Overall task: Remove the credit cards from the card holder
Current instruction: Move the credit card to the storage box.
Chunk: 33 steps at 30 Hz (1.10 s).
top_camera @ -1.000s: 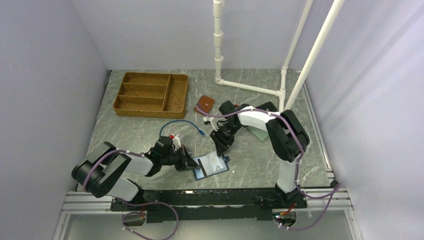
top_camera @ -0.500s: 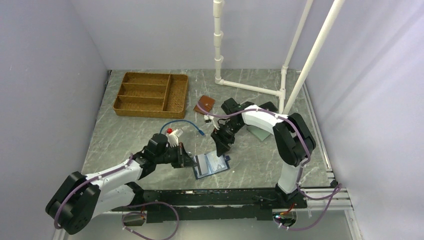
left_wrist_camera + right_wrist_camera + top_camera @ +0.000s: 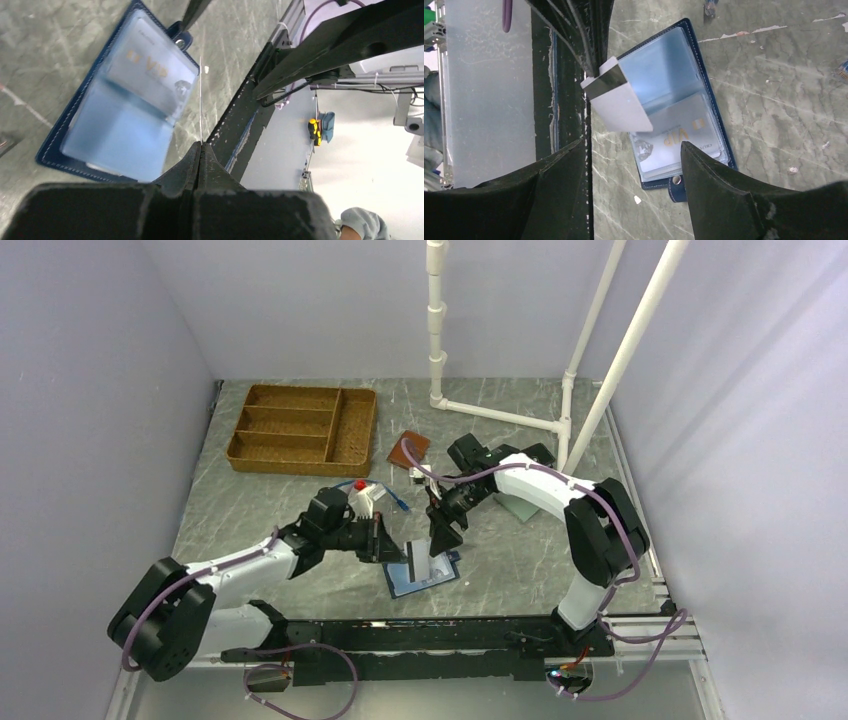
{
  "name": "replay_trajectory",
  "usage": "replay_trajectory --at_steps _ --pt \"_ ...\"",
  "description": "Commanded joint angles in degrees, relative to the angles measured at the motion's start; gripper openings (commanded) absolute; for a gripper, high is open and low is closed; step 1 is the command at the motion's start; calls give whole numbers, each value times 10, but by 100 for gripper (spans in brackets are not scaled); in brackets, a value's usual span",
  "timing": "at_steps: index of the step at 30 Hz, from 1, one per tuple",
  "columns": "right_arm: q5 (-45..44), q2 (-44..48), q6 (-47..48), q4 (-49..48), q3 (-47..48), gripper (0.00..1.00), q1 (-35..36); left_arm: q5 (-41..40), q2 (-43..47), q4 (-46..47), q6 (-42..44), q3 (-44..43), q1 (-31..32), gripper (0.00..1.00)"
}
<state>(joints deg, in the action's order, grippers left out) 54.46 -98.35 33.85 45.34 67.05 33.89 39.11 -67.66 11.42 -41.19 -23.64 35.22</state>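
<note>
Grey marbled worktop (image 3: 260,510). Wicker tray (image 3: 335,425) at far left. Navy card holder (image 3: 443,576) lies open near front edge, clear sleeves up. Over its snap-tab end, right gripper (image 3: 441,537) hovers, jaws wide apart, holding nothing. Beside it, left gripper (image 3: 201,148) clamped tight on 1 pale credit card (image 3: 616,100), raised over holder. 1 VIP card (image 3: 679,135) sits in sleeve.

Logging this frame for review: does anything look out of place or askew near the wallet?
One pale card hangs tilted above the open card holder, pinched at one end by the left gripper rather than lying flat. A VIP card sits inside it. Nothing looks spilled or damaged.
</note>
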Motion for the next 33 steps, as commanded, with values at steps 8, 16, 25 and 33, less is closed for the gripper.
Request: replay_trajectory --at_steps 8,16,25,33 --pt "95 -16 43 10 6 64 0 40 -61 67 7 -48 31 0" --pt "114 -60 82 80 41 6 18 22 -55 78 -6 -49 31 0" --pt "39 15 94 75 49 0 2 -55 44 138 -156 45 -26 78" --pt "-144 213 16 -143 -68 0 4 -170 175 122 -358 84 -40 99"
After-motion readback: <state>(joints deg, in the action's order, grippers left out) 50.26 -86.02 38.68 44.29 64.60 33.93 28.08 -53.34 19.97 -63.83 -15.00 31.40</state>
